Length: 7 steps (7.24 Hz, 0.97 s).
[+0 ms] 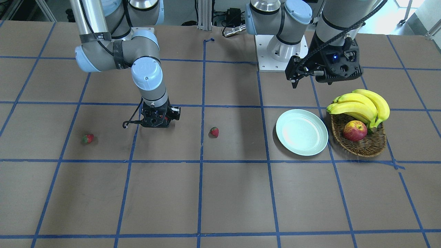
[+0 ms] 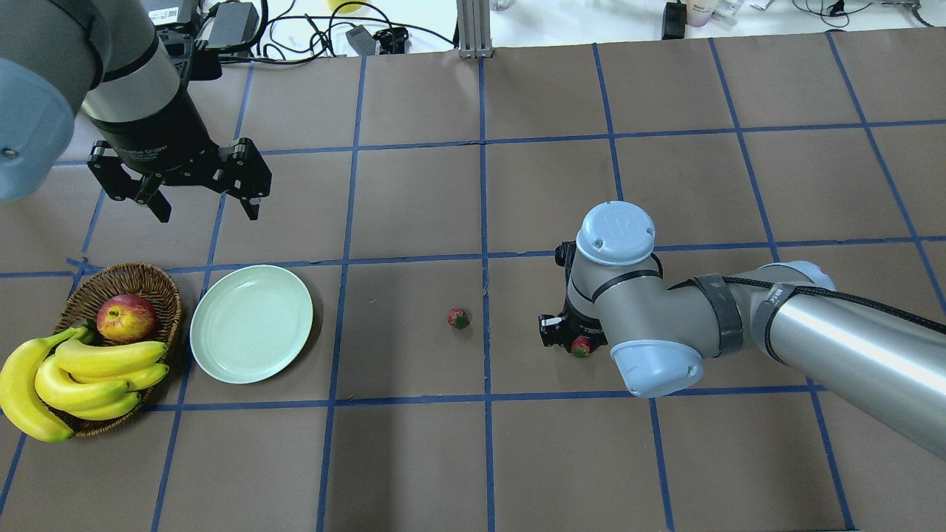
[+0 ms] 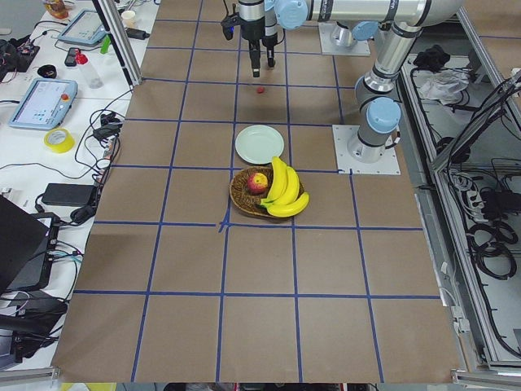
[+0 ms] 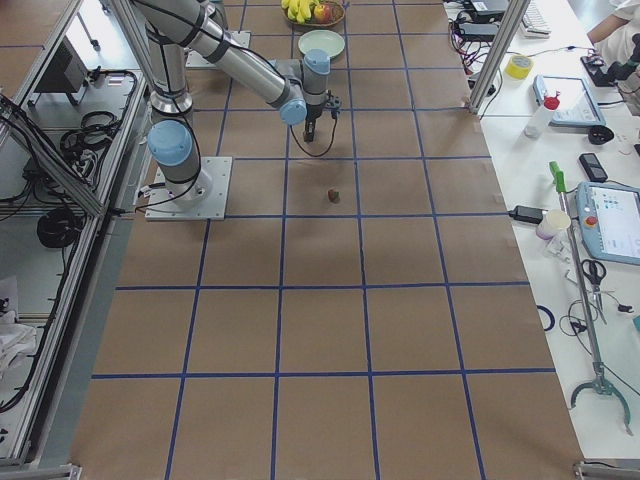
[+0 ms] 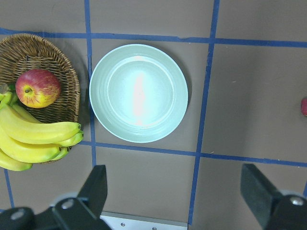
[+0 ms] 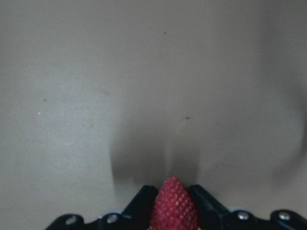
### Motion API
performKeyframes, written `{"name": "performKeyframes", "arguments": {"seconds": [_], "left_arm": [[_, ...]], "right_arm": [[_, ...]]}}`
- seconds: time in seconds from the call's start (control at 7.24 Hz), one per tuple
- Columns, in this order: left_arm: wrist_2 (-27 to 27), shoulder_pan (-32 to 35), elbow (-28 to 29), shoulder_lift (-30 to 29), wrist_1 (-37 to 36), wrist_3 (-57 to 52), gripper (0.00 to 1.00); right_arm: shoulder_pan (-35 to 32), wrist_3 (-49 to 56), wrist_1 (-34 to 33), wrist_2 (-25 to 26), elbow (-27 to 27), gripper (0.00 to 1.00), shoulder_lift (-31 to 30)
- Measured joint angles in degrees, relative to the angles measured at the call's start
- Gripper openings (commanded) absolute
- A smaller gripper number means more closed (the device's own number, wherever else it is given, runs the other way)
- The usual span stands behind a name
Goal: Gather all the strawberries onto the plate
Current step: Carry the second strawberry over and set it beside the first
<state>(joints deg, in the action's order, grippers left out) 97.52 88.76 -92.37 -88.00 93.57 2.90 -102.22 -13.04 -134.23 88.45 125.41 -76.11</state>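
My right gripper [image 1: 156, 120] hangs low over the table, shut on a strawberry [image 6: 173, 205]. That berry shows red between the black fingertips and peeks out under the wrist [image 2: 582, 345]. A second strawberry [image 1: 214, 131] lies loose near the table's middle [image 2: 458, 318]. Another strawberry [image 1: 87, 138] lies on my far right side. The pale mint-green plate [image 1: 301, 137] sits empty beside the basket [image 2: 251, 324]. My left gripper [image 2: 209, 210] hovers high behind the plate [image 5: 138, 93], open with nothing between its fingers.
A wicker basket [image 1: 361, 147] next to the plate holds a red-yellow apple [image 1: 355, 131] and a bunch of bananas [image 1: 361, 103]. Blue tape lines grid the brown table. Cables and boxes lie along the far edge [image 2: 355, 33].
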Motion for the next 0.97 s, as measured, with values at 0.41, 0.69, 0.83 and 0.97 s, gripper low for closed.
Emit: {"name": "performKeyframes", "arguments": {"seconds": [0.41,0.69,0.83,0.97], "left_arm": [[0.0,0.0,0.0,0.0,0.0,0.0,1.00],[0.0,0.0,-0.1,0.0,0.0,0.0,1.00],[0.0,-0.1,-0.1,0.0,0.0,0.0,1.00],[0.0,-0.1,-0.1,0.0,0.0,0.0,1.00]], "right_arm": [[-6.6,-6.3,1.1,-0.2,-9.7,0.01,1.1],[-12.9,-14.6,3.2,-0.2,-19.0,0.02,5.3],[-15.8,-19.2,3.2,-0.3,-22.2,0.05,8.1],[-17.8,-22.5,3.1,-0.4,-24.3,0.19,10.5]]}}
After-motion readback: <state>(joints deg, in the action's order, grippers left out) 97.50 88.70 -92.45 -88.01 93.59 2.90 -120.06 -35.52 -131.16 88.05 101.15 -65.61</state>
